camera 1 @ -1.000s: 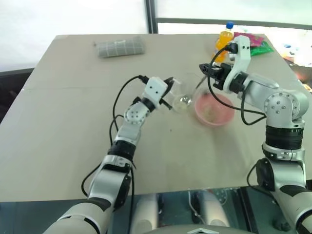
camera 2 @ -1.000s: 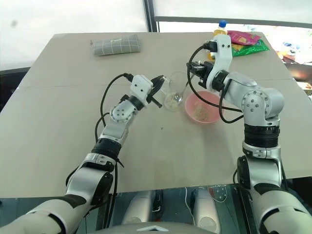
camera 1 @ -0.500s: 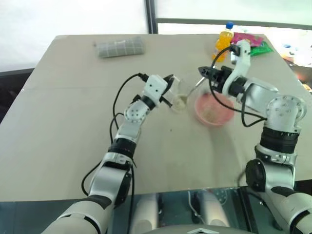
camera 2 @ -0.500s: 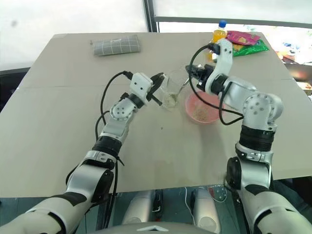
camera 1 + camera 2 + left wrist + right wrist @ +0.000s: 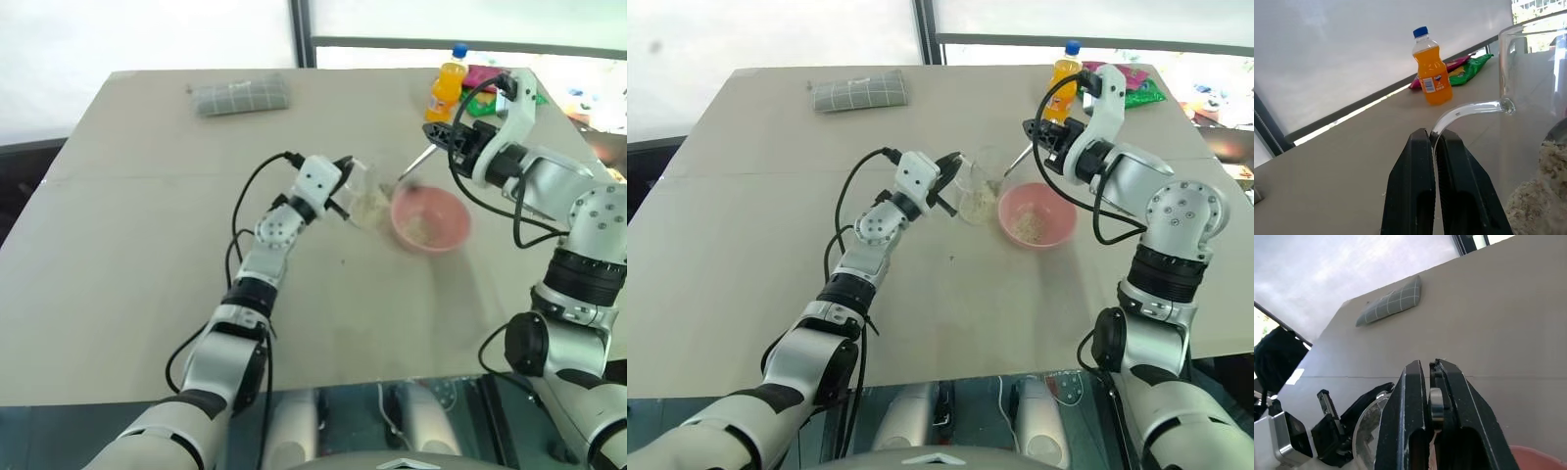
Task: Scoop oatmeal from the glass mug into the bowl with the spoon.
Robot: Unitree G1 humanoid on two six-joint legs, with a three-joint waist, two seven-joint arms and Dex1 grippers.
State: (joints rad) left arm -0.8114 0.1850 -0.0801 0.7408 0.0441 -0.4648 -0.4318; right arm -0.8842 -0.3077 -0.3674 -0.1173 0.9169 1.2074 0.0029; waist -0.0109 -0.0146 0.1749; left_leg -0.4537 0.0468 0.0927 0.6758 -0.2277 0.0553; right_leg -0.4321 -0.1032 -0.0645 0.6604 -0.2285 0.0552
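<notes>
Oatmeal [image 5: 1542,196] lies heaped in the glass mug [image 5: 978,188], which tips toward the bowl [image 5: 1036,213], its mouth leaning to my right while its handle points back along my left arm. My left end effector [image 5: 1434,139] has its two black fingers pressed together on that curved glass handle, as the left wrist view shows plainly. The mug sits near the middle of the table [image 5: 147,245], a little toward the far edge, and just beside the pink bowl on the bowl's left.

A thin patch of oatmeal lies on the floor of the bowl, which rests flat on the table, closer to the right edge than the left.

My right end effector [image 5: 1431,369] is clamped on the spoon [image 5: 416,166], the fingers closed on the thin handle. The spoon's long axis runs on a slant: handle end up at my fingers toward the far right corner, small end down toward the mug's rim and the near left. I cannot tell whether the tip is inside the mug or just above its rim.

An orange drink bottle [image 5: 446,86] stands upright by the far edge, with coloured packets [image 5: 490,83] just beside it toward the far right corner. A grey checked cloth [image 5: 241,95] lies rolled near the far left corner.
</notes>
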